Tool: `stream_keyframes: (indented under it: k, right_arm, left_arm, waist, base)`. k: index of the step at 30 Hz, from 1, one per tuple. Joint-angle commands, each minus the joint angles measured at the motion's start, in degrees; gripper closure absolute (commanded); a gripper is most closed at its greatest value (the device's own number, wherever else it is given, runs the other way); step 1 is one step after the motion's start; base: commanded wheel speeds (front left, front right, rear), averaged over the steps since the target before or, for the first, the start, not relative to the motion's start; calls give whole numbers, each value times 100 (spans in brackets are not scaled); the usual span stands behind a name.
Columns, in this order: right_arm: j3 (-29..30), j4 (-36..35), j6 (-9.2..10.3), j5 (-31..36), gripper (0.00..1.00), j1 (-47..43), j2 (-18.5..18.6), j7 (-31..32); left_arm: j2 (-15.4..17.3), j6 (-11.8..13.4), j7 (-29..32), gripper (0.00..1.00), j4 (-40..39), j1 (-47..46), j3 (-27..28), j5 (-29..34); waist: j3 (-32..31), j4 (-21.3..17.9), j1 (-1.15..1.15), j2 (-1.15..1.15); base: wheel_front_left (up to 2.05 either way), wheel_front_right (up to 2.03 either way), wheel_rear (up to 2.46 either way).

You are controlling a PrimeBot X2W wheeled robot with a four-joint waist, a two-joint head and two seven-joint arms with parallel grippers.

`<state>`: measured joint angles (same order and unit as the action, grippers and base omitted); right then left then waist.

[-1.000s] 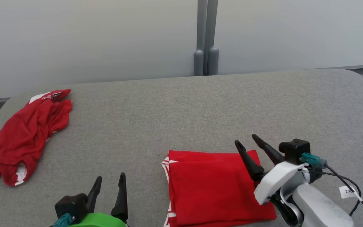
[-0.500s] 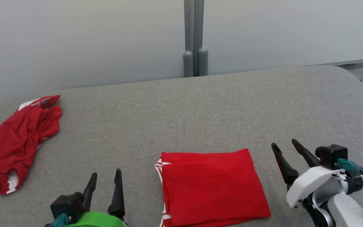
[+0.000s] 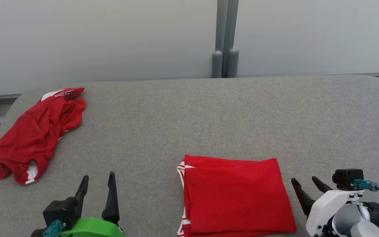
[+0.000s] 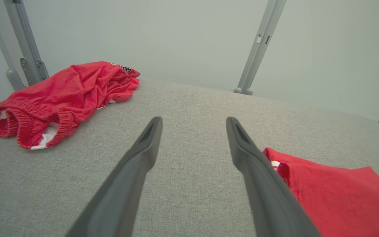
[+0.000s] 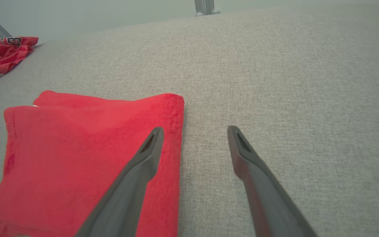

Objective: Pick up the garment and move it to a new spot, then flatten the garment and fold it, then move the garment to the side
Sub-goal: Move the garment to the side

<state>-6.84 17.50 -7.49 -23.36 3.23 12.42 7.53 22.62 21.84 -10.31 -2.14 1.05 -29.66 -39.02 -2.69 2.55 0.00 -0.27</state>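
My left fingers [image 3: 111,197] are spread wide and hold nothing, hovering above the grey tabletop [image 3: 192,115] near its front edge. My right fingers [image 3: 301,196] are also wide apart and empty, just beside the right edge of the folded red garment [image 3: 235,194]; I see no contact with it. That garment lies flat as a neat rectangle at the front of the tabletop, right of the middle, with white trim showing along its left edge. A second, crumpled red garment [image 3: 35,135] lies well apart at the far left.
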Motion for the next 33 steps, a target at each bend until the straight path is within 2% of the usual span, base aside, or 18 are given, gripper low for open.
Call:
stream_keyframes:
  k: [1, 13, 22, 23, 24, 26, 27, 28, 33]
  right_arm:
    - [-24, 45, 0, -64, 0, -81, 39, 59]
    - [-258, 656, 0, -766, 0, 170, 234, 433]
    - [-637, 1087, 0, -1380, 0, 489, 379, 666]
    - [-682, 1119, 0, -1437, 2, 529, 393, 663]
    - [-729, 1147, 0, -1501, 51, 559, 411, 657]
    - [-838, 1187, 0, -1600, 72, 623, 462, 640]
    - [-891, 1195, 0, -1637, 92, 656, 496, 625]
    - [-948, 1199, 0, -1675, 100, 693, 531, 607]
    - [-1144, 1091, 0, -1758, 100, 922, 811, 465]
  left_arm:
    - [61, 34, 3, 0, -10, -61, 31, 37]
    - [105, 32, 27, 0, -28, -100, 50, -5]
    - [118, 81, 29, 0, -45, -106, 48, -9]
    - [117, 79, 28, 0, -47, -108, 47, -8]
    - [116, 85, 24, 0, -50, -109, 47, -9]
    - [113, 89, 14, 0, -47, -110, 46, -14]
    - [111, 92, 10, 0, -44, -110, 47, -18]
    - [107, 92, 4, 0, -41, -112, 48, -23]
    - [78, 70, -37, 0, -32, -132, 38, -34]
  waist:
    - [45, 153, 0, 27]
    - [198, 567, 0, 27]
    - [272, 688, 0, 27]
    - [280, 693, 0, 27]
    - [288, 695, 0, 27]
    - [302, 694, 0, 27]
    - [312, 690, 0, 27]
    - [320, 683, 0, 27]
    - [364, 525, 0, 27]
  base:
    - [0, 0, 0]
    - [0, 0, 0]
    - [0, 0, 0]
    - [0, 0, 0]
    - [0, 0, 0]
    - [0, 0, 0]
    - [0, 0, 0]
    - [0, 0, 0]
    - [0, 0, 0]
